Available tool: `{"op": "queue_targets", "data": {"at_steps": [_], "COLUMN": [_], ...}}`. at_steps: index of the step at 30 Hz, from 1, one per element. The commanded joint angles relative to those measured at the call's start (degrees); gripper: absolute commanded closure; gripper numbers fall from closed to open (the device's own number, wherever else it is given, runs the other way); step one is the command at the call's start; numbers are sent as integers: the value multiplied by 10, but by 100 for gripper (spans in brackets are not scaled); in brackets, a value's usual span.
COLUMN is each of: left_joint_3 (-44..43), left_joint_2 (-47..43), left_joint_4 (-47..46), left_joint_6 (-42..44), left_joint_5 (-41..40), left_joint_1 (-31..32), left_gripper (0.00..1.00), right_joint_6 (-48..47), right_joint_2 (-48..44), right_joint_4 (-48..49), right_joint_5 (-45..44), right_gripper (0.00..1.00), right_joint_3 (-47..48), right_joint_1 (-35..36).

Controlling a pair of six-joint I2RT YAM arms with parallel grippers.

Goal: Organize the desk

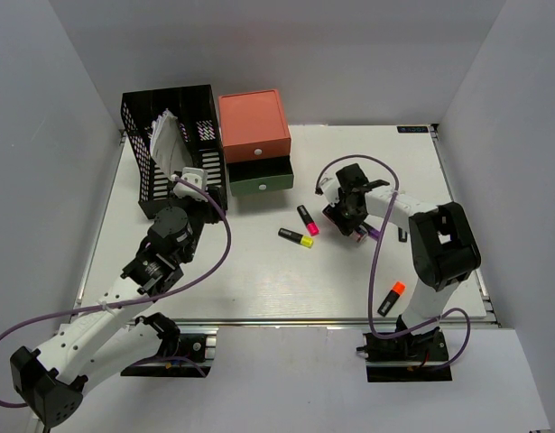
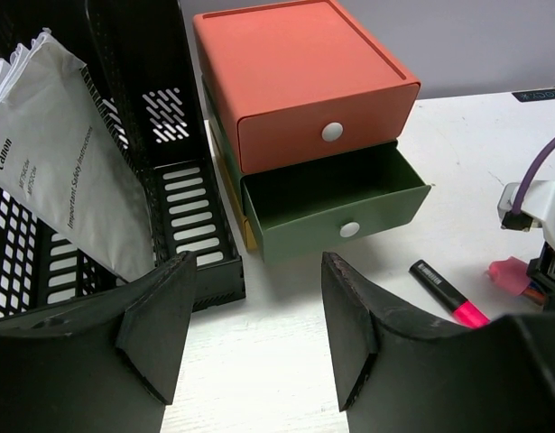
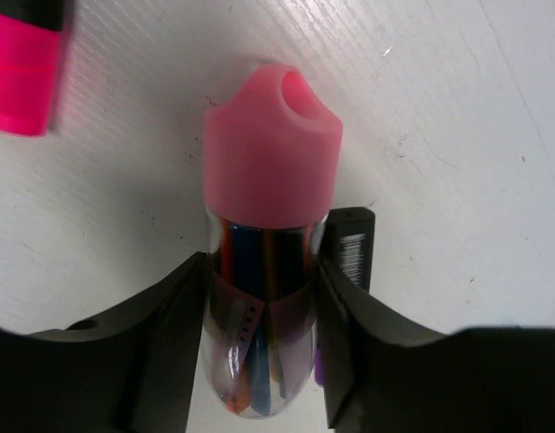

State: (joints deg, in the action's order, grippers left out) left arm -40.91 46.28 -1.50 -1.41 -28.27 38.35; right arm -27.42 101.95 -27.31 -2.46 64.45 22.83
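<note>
White desk (image 1: 259, 289), pink-capped tube (image 3: 272, 135) in right pincer (image 3: 263, 271), black marker (image 3: 352, 244) half-hidden behind.

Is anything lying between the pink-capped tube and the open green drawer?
Yes. The pink highlighter lies flat on the desk, roughly between the pink-capped tube and the green drawer. The yellow highlighter lies just beside it.

A robotics lab bay: bare walls (image 1: 42, 135) box in a desk (image 1: 259, 280) with bolted robot arms (image 1: 106, 316).
</note>
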Motion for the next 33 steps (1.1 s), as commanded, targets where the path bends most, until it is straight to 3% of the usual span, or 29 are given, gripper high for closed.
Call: {"op": "queue_targets", "data": {"at_steps": [1,3,6,9,15,23,28,33], "left_joint_3": [-1,-1,-1,-1,5,15,17,18], "left_joint_2": [-7,-5,-1,5,13,28,29,19], "left_joint_4": [1,2,0,0,-10,-22,-22,-20], "left_joint_6": [3,3,0,-1,1,13,13,32], "left_joint_5": [9,13,23,43,97,131,123,107], "left_joint_1": [-1,-1,-1,-1,-1,-1,-1,-1], "left_gripper": [32,32,33,34,36,38,39,39], "right_joint_6": [-15,-21,-51,-96,-176,-305,-370,-387], "right_joint_2": [5,-9,-49,-87,-109,-27,5,48], "right_joint_4": [-25,-35,-74,-129,-152,-18,98,145], "right_joint_5": [-4,-1,44,125,214,124,95,69], "right_gripper": [59,78,92,100,100,98,95,87], "right_joint_3": [9,30,79,133,255,371,344,355], "right_joint_1": [3,4,3,6,56,163,193,200]}}
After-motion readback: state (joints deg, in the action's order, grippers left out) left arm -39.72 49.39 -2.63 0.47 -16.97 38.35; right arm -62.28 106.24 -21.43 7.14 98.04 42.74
